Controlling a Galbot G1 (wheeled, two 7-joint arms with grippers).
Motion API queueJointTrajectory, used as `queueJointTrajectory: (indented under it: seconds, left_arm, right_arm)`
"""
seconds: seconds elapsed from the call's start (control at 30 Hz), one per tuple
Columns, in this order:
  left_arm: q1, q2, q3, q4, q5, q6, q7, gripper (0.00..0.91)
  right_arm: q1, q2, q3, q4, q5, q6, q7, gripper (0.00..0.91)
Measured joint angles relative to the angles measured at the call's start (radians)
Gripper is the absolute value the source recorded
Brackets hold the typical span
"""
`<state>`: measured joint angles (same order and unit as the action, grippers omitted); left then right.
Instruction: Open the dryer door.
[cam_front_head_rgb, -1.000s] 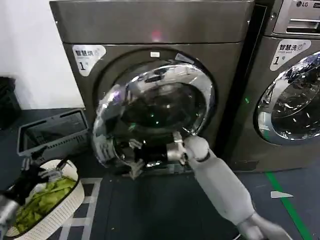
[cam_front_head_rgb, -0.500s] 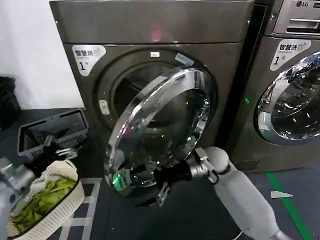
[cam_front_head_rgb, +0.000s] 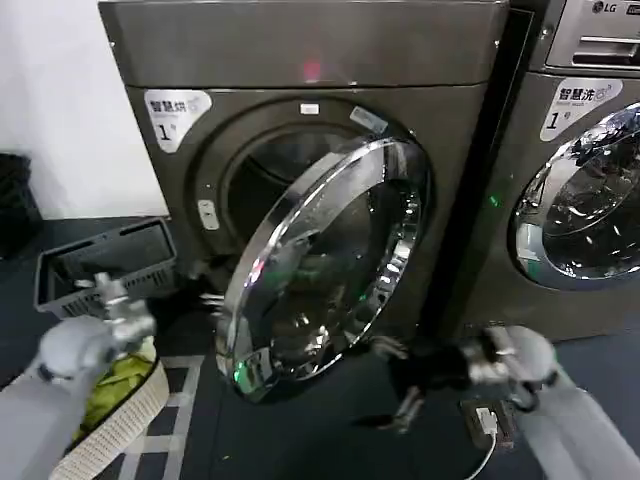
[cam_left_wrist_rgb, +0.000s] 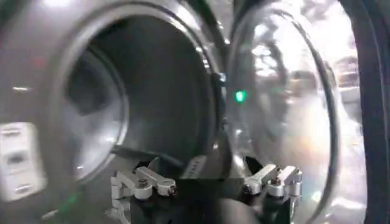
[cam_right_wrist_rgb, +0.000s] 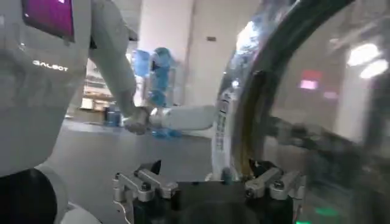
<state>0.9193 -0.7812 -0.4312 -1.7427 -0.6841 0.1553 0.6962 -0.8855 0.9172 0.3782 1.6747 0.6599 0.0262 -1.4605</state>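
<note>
Risk was judged as follows: the round chrome-ringed porthole door with dark glass centre stood only part-open on the big dark grey-bronze dryer; if left unheld it might swing back toward the drum opening, or be clipped by an arm passing just beside its rim. The right gripper was seen low, just below the door's lower right rim, fingers spread, nothing held, apparently not touching the chrome. The left gripper was seen just beside the door's lower left rim, near the drum opening, fingers spread apart, empty; contact with the rim could not be told.
</note>
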Motion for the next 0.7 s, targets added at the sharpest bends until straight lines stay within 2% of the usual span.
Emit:
queueJointTrajectory:
  seconds: [0.17,0.47,0.53,0.7]
  left_arm:
    - [-0.085,-0.04,0.123,0.024,0.011,0.003,0.007,0.907]
    - [-0.159,-0.109,0.282,0.022,0.08,-0.015,0.062,0.907]
    - [-0.169,-0.109,0.315,0.009,0.082,-0.024,0.073,0.907]
    - [-0.208,-0.106,0.418,-0.018,0.088,-0.038,0.077,0.907]
  right_arm:
    - [-0.09,-0.012,0.212,-0.042,-0.024,-0.022,0.053,0.907]
    - [-0.213,-0.016,0.593,-0.038,0.014,-0.029,0.37,0.907]
    - [-0.244,-0.009,0.664,-0.029,0.015,-0.048,0.455,0.907]
    - [-0.324,0.019,0.84,0.015,0.037,-0.136,0.687,0.907]
